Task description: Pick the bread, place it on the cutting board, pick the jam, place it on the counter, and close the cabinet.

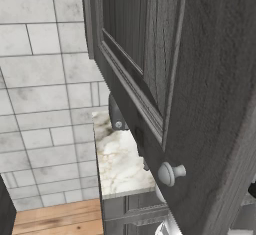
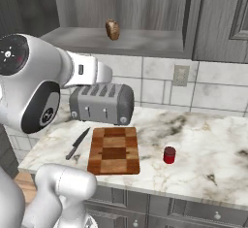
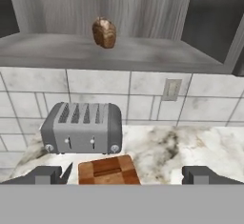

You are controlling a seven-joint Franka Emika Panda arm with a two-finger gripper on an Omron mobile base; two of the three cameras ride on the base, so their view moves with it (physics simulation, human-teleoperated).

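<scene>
The bread, a small brown loaf piece, sits on the shelf of the open cabinet. The cabinet's dark grey door stands swung out, with its round knob facing me. Below, the checkered cutting board lies bare on the marbled counter. To the right of the board stands a small red jar, the jam. My gripper is open, nothing between its fingertips, back from the counter and facing the toaster and the shelf.
A grey toaster stands behind the board against the tiled wall. A black-handled knife lies left of the board. A wall outlet sits above the counter. The open door crowds the left base view.
</scene>
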